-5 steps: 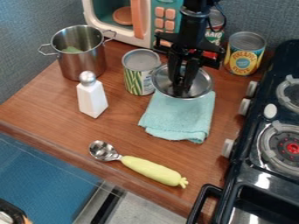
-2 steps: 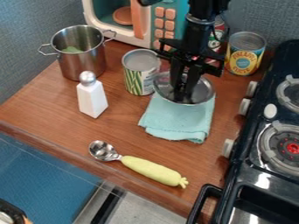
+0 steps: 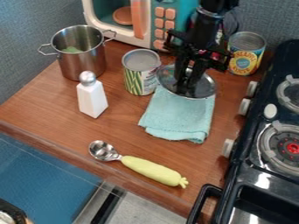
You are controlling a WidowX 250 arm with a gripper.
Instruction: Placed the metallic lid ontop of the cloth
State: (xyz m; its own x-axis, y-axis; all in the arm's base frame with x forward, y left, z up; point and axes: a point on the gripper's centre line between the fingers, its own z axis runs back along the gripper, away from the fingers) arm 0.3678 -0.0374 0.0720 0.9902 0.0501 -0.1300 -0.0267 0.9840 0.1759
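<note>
Metallic lid (image 3: 205, 87) shifted toward stove (image 3: 248, 171), claw (image 3: 186, 86) too

the yellow label (image 3: 243, 62) on the can (image 3: 247, 42) at the back right reads "pineapple"; the word under it is too small to tell.

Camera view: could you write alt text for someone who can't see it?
A black robot claw is down at a shiny round metal lid, which overlaps a folded light-teal cloth on a brown wooden counter, beside a black stove.
</note>
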